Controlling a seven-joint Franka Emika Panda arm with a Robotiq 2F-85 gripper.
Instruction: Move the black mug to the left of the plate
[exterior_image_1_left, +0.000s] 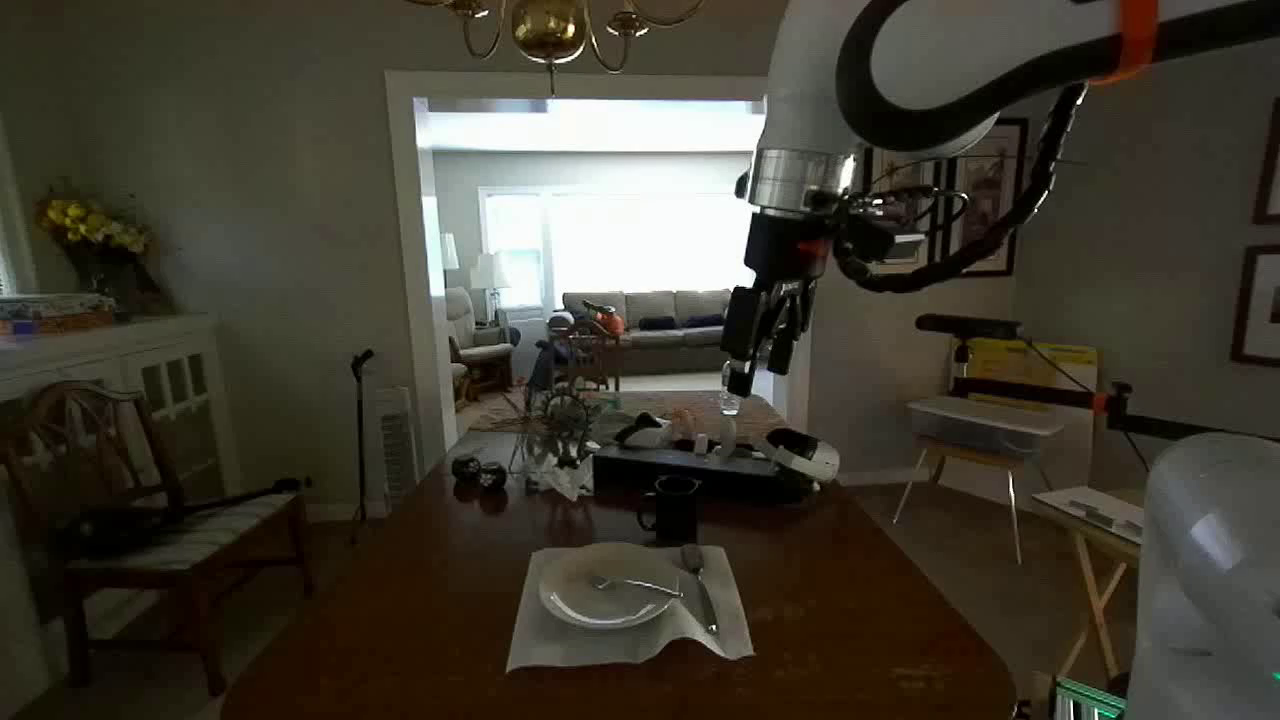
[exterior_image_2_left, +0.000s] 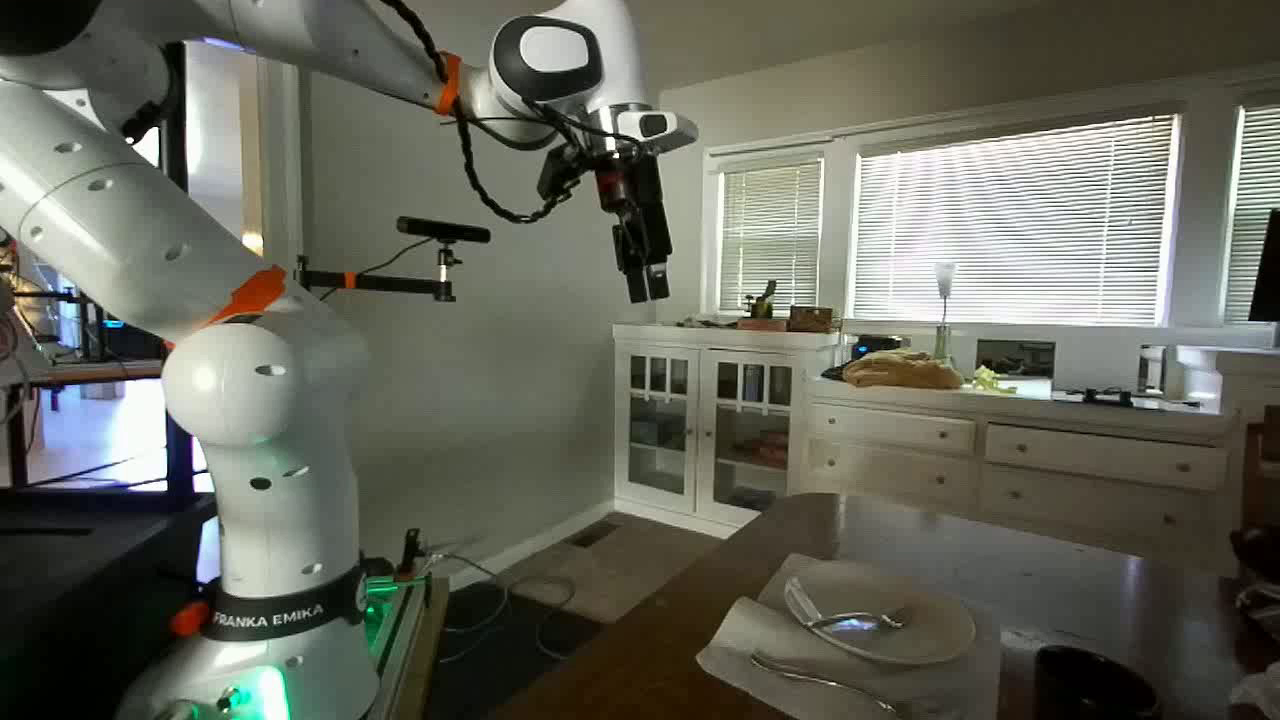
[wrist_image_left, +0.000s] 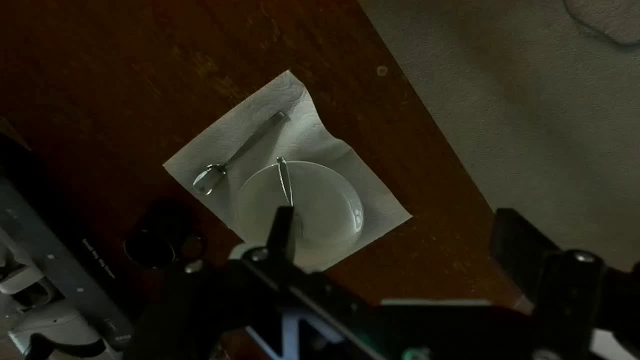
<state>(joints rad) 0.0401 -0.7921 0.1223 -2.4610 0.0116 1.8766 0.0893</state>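
Note:
The small black mug (exterior_image_1_left: 678, 510) stands upright on the wooden table behind the plate in an exterior view, its handle to the left. It also shows at the lower right of an exterior view (exterior_image_2_left: 1090, 685) and at the lower left of the wrist view (wrist_image_left: 152, 247). The round white plate (exterior_image_1_left: 580, 605) lies on a light paper napkin, with a fork on it; it also shows in an exterior view (exterior_image_2_left: 945, 630) and the wrist view (wrist_image_left: 325, 195), partly behind a finger. My gripper (wrist_image_left: 395, 215) is open and empty, high above the table, in both exterior views (exterior_image_1_left: 760, 368) (exterior_image_2_left: 647, 288).
A spoon (exterior_image_1_left: 703, 590) lies on the napkin beside the plate. A long flat black box (exterior_image_1_left: 690, 472) lies behind the mug, with a white-and-black device (exterior_image_1_left: 805, 455) at its right end. Black round objects (exterior_image_1_left: 480, 472) and a decoration (exterior_image_1_left: 565, 470) stand at the back left.

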